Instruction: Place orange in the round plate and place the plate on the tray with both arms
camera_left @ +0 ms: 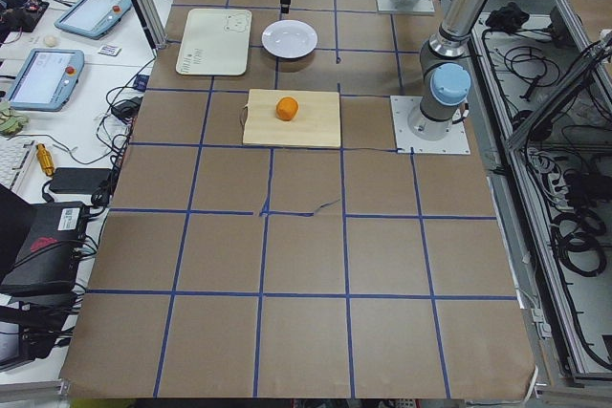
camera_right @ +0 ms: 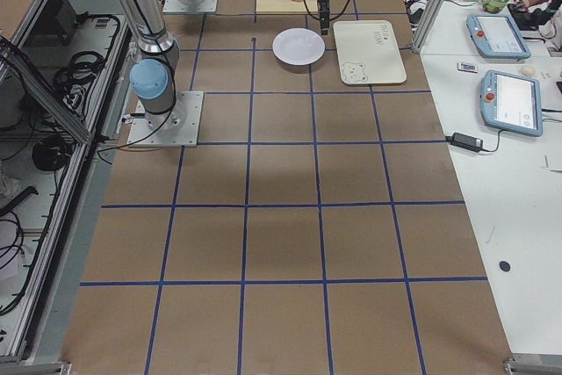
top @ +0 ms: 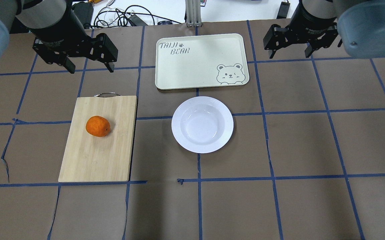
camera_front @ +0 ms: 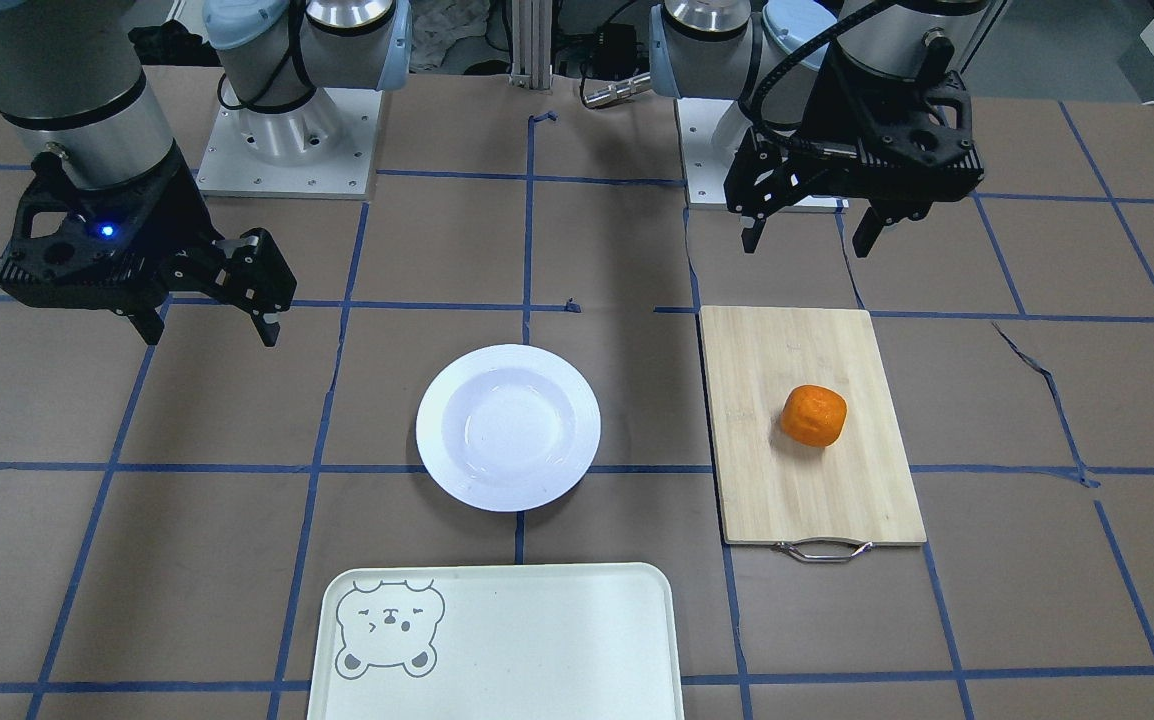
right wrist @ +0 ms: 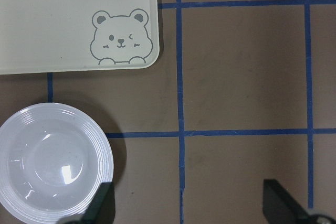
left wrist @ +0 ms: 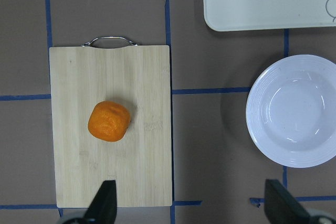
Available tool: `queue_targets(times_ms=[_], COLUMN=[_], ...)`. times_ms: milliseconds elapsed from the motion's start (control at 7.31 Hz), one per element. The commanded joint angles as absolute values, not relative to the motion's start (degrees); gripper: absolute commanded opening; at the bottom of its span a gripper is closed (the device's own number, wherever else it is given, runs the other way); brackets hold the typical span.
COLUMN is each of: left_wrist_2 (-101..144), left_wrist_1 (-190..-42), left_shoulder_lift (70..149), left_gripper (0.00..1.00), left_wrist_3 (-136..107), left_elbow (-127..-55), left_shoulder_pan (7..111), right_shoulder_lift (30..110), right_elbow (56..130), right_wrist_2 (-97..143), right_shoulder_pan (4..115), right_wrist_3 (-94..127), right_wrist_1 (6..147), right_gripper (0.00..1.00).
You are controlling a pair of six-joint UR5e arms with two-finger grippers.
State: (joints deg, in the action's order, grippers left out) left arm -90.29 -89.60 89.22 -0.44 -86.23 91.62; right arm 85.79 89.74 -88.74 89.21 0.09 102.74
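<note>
The front-facing view is cutting the tray (top: 192, 66) off at its near edge, and the wrist cameras are catching only fingertips. The orange (top: 97, 126) is sitting on the bamboo cutting board (top: 99, 156), well apart from the left gripper (top: 90, 68), which is hovering spread wide with nothing in it. The right gripper (top: 290, 55) is hanging spread and unloaded beside the tray. The round plate (top: 178, 125) and the tray are both lying bare.

The left gripper (camera_front: 807, 238) hangs raised with its fingers pointing straight down, jaws spread wide and holding nothing. The right gripper (camera_front: 209, 332) mirrors it on the opposite side, likewise lifted and downward-facing, its jaws parted and gripping nothing.
</note>
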Motion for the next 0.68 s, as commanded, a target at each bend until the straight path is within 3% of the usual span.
queue_targets(times_ms=[0, 547], left_wrist_2=[-90.35, -90.35], left_wrist_1=[-89.74, -90.35], left_shoulder_lift=[89.12, 88.33], left_gripper=[1.00, 1.00], left_wrist_3=[-0.44, -0.44], left_elbow=[-85.96, -86.92], left_shoulder_pan=[91.58, 91.41], right_shoulder_lift=[85.78, 85.78], right_elbow=[89.74, 89.74], right_wrist_2=[-88.59, -88.51], right_shoulder_pan=[89.12, 89.21], right_wrist_3=[0.09, 0.09], right_wrist_1=[102.74, 102.74], right_gripper=[1.00, 1.00])
